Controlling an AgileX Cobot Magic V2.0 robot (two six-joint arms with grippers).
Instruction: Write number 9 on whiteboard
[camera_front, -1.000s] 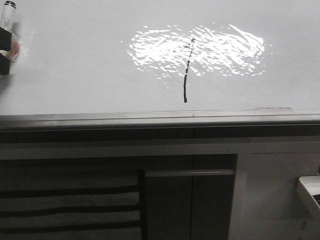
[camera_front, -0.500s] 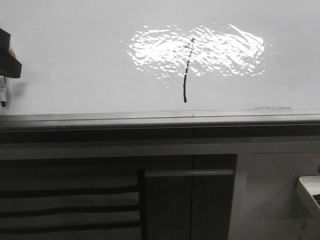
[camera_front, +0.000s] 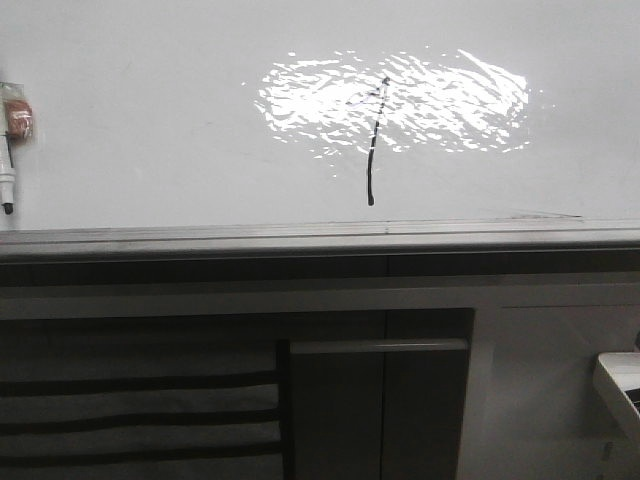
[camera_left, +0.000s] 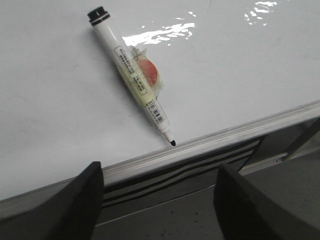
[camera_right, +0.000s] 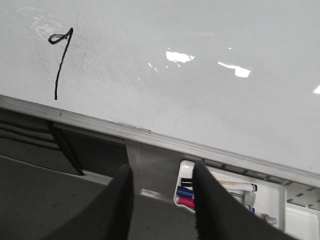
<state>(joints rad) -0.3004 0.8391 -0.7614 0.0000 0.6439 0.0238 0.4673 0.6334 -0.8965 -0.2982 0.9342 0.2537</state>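
A white tray (camera_right: 260, 197) at the lower right of the right wrist view holds several markers (camera_right: 235, 187). On the whiteboard (camera_front: 150, 120), the number 9 (camera_front: 373, 140) sits centre-right above the silver edge strip (camera_front: 300, 235). A marker (camera_left: 131, 75) lies loose at the far left, tip just short of the strip. The left tool (camera_left: 157, 200) is open and empty, near the marker; the right tool (camera_right: 162, 200) is open too, well apart from the 9.

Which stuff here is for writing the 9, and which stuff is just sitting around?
For the job:
- the whiteboard
- the number 9, drawn on it in black
- the marker, lying uncapped on the board by its near edge
- the left gripper, open and holding nothing

Just lying about:
- the tray of markers below the board
- the cabinet fronts
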